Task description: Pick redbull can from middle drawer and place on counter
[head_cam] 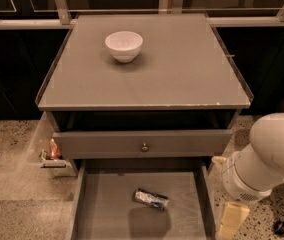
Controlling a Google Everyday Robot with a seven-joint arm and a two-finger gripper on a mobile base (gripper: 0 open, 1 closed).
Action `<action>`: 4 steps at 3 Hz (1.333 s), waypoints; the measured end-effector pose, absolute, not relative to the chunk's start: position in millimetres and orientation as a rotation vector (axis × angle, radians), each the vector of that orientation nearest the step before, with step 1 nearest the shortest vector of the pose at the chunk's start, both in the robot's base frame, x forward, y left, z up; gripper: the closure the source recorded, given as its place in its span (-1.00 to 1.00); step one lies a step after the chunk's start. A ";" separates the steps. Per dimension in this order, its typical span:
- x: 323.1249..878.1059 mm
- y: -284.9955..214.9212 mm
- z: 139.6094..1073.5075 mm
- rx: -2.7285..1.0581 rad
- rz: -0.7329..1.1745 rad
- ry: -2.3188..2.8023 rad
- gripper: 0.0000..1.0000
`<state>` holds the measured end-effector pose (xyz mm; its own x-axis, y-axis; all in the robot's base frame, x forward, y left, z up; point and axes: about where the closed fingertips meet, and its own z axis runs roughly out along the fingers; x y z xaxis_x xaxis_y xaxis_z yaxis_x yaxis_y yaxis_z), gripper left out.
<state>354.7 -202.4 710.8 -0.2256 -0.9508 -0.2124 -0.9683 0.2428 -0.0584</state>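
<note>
Redbull can (151, 199) flat in middle drawer (107, 211); gripper (230, 220) beside right wall.

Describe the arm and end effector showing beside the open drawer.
The arm is a bulky, smooth white rounded shell narrowing to a white cylindrical wrist. The end effector is a pale cream-yellow block at the bottom right, just outside the right wall of the wide shallow grey drawer tray. No cables or markings show.

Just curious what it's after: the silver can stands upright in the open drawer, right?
Not upright: in the camera view the redbull can lies on its side on the middle drawer floor. The gripper hangs just outside the drawer, lower right.
</note>
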 end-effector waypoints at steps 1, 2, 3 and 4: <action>349.8 -185.6 641.3 -1.747 0.272 2.359 -1.00; 359.3 -168.0 583.7 -1.642 0.384 2.353 -1.00; 376.3 -151.6 544.7 -1.541 0.479 2.305 -1.00; 388.5 -135.9 511.9 -1.443 0.582 2.299 -1.00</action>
